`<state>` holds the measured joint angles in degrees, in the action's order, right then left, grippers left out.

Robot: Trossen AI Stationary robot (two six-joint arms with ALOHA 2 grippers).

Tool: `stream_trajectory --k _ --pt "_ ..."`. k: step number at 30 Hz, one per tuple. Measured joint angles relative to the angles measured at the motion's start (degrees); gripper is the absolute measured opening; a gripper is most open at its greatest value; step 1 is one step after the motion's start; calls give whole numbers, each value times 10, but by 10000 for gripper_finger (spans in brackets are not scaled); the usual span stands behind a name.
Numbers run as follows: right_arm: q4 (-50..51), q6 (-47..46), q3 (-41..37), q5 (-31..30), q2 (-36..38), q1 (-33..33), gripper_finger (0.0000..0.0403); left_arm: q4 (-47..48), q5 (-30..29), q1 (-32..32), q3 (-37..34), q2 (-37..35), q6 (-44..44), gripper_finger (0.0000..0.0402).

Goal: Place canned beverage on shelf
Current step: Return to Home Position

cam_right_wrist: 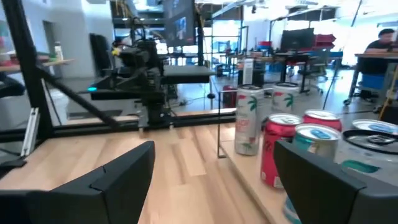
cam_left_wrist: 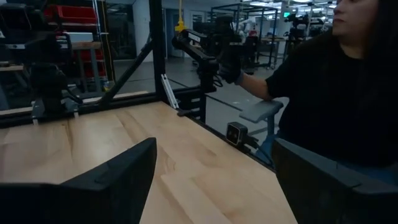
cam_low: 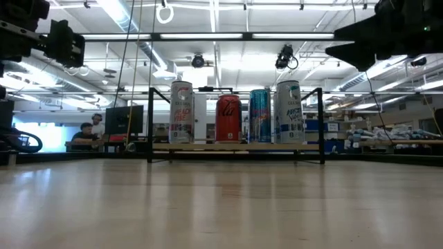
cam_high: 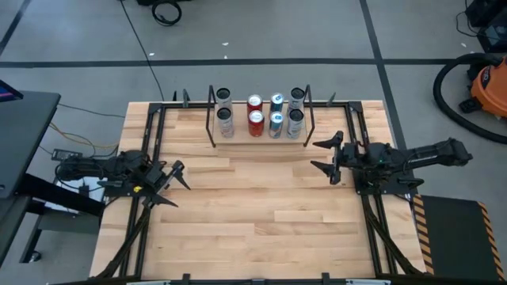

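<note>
Standing paired by colour on shelf [cam_high: 238, 141] at far edge of table [cam_high: 261, 229]: eight cans [cam_high: 256, 120], two rows, each column one design, so display reads aligned. Left gripper [cam_high: 178, 186] and right gripper [cam_high: 317, 156] hover empty at table sides, jaws apart, well clear of shelf. Stocking looks done.

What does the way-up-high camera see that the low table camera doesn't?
Only the high view shows eight cans in two rows of four, and both arms whole, with the left gripper and right gripper open, away from the shelf. Only the low view shows the room behind, with a person far off; it sees just four cans. Both show the shelf and the wooden table.
</note>
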<state>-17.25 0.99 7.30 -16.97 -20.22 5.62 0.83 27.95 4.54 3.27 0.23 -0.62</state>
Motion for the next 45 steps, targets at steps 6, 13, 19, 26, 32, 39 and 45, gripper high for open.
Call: stream_trajectory --k 6,13,19,26,32,39,45 --pt "27 -1 -1 19 4 0 336 18 0 0 0 0 29 317" --pt "80 -23 -1 21 4 0 336 32 0 0 2 0 51 317" --pt "106 -16 -1 21 4 0 336 43 0 0 3 1 64 317" --pt "151 -27 -1 21 4 0 336 47 -47 0 3 2 102 317" --pt "175 -35 -1 19 4 0 336 52 -122 0 2 2 37 317" --pt "138 -49 -49 -27 4 0 336 55 -146 0 2 2 24 317" --pt "113 -63 -69 -29 1 -1 336 58 -178 0 1 2 23 317"
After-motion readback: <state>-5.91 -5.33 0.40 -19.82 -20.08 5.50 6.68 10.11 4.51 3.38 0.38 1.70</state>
